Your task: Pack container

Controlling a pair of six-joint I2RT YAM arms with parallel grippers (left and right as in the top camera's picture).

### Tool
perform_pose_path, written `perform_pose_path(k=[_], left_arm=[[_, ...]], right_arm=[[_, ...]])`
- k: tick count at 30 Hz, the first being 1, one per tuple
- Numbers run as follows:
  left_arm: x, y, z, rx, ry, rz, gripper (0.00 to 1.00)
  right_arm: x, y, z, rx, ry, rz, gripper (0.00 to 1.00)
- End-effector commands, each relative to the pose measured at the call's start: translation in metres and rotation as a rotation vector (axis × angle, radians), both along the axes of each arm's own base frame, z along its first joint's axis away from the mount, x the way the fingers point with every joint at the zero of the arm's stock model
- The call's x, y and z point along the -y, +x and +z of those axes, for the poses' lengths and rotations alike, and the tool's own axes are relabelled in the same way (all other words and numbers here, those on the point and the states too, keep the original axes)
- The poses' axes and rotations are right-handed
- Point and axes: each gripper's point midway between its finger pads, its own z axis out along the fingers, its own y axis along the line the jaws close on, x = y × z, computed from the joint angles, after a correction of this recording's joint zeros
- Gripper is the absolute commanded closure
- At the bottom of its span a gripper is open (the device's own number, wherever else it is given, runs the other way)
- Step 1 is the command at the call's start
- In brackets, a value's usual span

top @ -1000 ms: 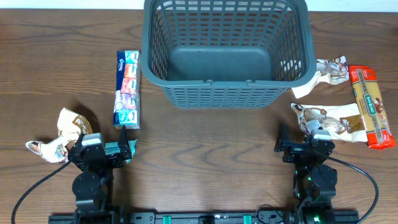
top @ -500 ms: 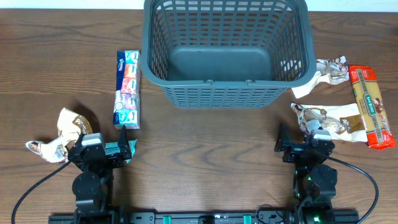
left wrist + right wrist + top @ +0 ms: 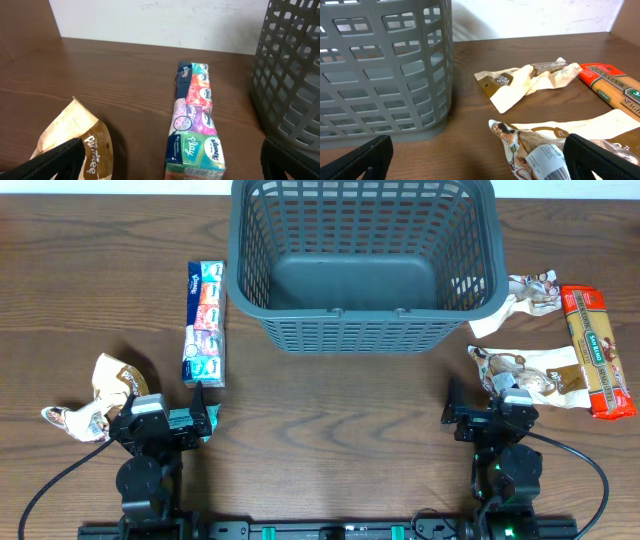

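The container (image 3: 350, 330) is a big dark grey basket at the far middle of the surface (image 3: 330, 420). Inside it, only its own plain grey bottom shows. A bright tissue pack (image 3: 204, 323) lies just beside the container's left wall. A crumpled brown packet (image 3: 108, 392) lies further off on that side. Right of the container lie a small cream packet (image 3: 520, 295), a bigger cream packet (image 3: 535, 370) and a long red packet (image 3: 598, 352). The left pincer (image 3: 160, 418) and right pincer (image 3: 493, 408) sit nearer than the container, well apart from it. Both have their fingers wide apart and hold nothing.

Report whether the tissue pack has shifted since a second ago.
No. The tissue pack lies just as far from the left wall of the container as before, seen from overhead.
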Motion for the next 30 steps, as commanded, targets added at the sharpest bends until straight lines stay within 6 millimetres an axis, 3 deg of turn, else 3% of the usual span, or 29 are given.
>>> perform_pose_path(k=[1, 11, 14, 17, 20, 22, 26, 30], left_arm=[[-0.002, -0.002, -0.014, -0.038, -0.016, 0.013, 0.01], [-0.002, -0.002, -0.014, -0.038, -0.016, 0.013, 0.01], [-0.002, -0.002, -0.014, -0.038, -0.016, 0.013, 0.01], [-0.002, -0.002, -0.014, -0.038, -0.016, 0.013, 0.01], [-0.002, -0.002, -0.014, -0.038, -0.016, 0.013, 0.01], [-0.002, -0.002, -0.014, -0.038, -0.016, 0.013, 0.01], [-0.002, -0.002, -0.014, -0.038, -0.016, 0.013, 0.01], [-0.002, -0.002, -0.014, -0.038, -0.016, 0.013, 0.01]], right_arm=[[0.0, 0.0, -0.001, 0.0, -0.011, 0.003, 0.01], [0.004, 0.0, 0.0, 0.005, -0.015, -0.019, 0.01], [-0.008, 0.0, -0.002, -0.001, -0.001, 0.049, 0.01], [-0.032, 0.0, 0.005, 0.012, 0.027, 0.189, 0.01], [-0.052, -0.006, 0.027, 0.028, 0.049, 0.305, 0.01], [-0.047, -0.011, 0.044, 0.003, 0.062, 0.274, 0.01], [-0.002, -0.028, 0.086, -0.074, 0.027, 0.015, 0.01], [0.034, -0.051, 0.16, -0.068, 0.021, -0.202, 0.01]])
